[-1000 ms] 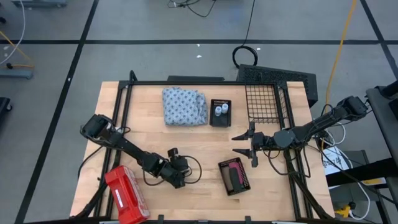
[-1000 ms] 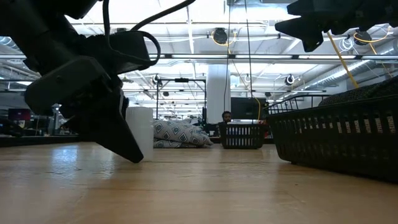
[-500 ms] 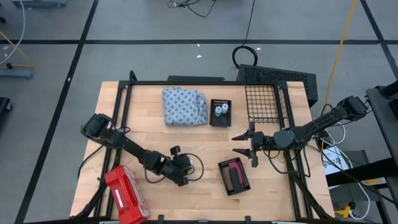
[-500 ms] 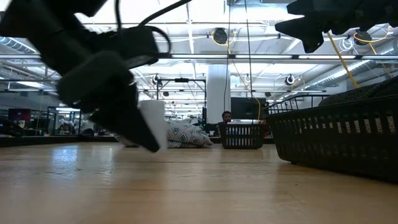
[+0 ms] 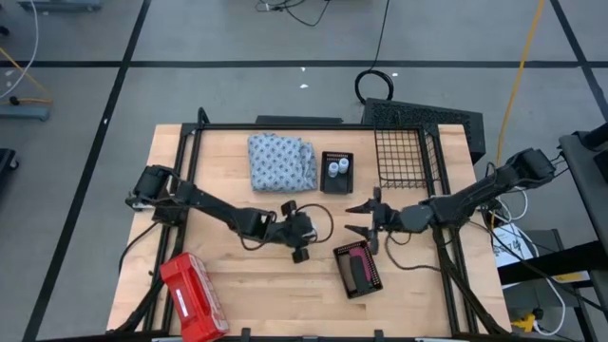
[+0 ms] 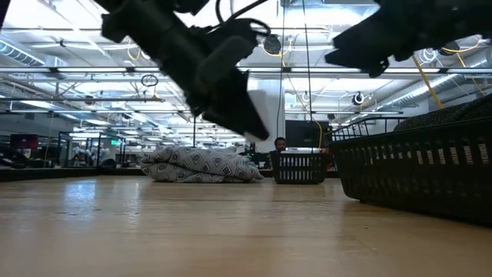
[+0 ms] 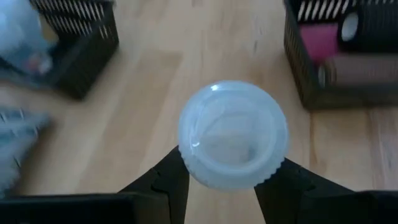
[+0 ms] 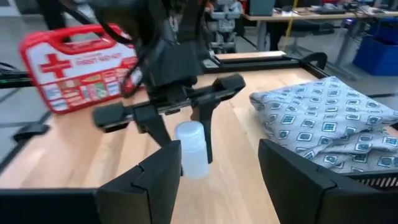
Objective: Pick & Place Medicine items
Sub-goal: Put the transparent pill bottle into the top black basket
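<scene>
My left gripper (image 5: pixel 299 236) hangs over the table's middle, shut on a small white bottle (image 7: pixel 233 134) with a pale ribbed cap. The right wrist view shows this bottle (image 8: pixel 189 150) clear of the wood. My right gripper (image 5: pixel 363 218) is open and empty, just right of the left one and pointing at it. Two more white bottles stand in a small black tray (image 5: pixel 335 172) toward the far edge. Pink-red (image 7: pixel 320 40), brown (image 7: pixel 360 71) and black (image 7: pixel 373 25) tubes lie in a second black tray (image 5: pixel 359 270) near the front. My left gripper pinches the white bottle between its two fingers (image 7: pixel 171 177), one on each side of the bottle's body, the tips reaching down near its bottom. The fingers come from above, pointing down. The bottle is upright and lifted clear of the table.
A folded blue-white patterned cloth (image 5: pixel 282 161) lies at the far middle. A wire basket (image 5: pixel 399 158) stands at the far right, and a red first-aid case (image 5: pixel 193 296) at the near left corner. Bare wood shows between the two trays.
My left gripper has risen from the near-left part of the table and swung right and toward the far edge. It has carried the white bottle off the wood into the air. My right gripper has shifted a little toward the table's left.
</scene>
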`<action>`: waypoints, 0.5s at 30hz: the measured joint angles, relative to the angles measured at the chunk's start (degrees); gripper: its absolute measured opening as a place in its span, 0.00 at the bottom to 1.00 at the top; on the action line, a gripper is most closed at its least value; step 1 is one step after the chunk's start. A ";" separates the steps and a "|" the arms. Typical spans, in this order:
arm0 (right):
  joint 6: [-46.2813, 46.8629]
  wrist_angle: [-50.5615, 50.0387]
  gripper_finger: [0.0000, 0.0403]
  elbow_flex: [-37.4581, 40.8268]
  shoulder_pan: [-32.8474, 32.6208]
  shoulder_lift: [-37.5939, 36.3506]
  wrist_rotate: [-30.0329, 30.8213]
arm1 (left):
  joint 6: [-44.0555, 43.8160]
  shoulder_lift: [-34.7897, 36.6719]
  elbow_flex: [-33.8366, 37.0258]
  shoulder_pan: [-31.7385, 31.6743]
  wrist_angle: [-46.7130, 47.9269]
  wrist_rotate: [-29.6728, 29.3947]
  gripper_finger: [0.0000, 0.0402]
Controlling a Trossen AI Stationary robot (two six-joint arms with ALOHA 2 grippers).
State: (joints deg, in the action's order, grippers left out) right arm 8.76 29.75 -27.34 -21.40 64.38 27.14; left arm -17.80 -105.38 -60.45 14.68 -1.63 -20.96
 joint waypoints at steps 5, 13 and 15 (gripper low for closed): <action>-1.07 0.00 0.50 -4.16 1.71 7.53 -0.30 | 3.94 0.00 -1.72 -1.21 -0.99 0.11 0.37; -2.43 0.37 0.50 -10.11 4.12 17.58 -5.96 | 5.70 0.02 -1.90 -1.20 -3.24 1.96 0.37; -2.40 1.47 0.50 -11.17 4.69 19.84 -7.05 | 5.70 0.02 -1.90 -1.10 -3.38 1.98 0.37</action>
State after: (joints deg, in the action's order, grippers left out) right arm 6.36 31.22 -38.51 -16.71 84.22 20.09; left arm -12.10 -105.36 -62.35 13.58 -5.02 -18.98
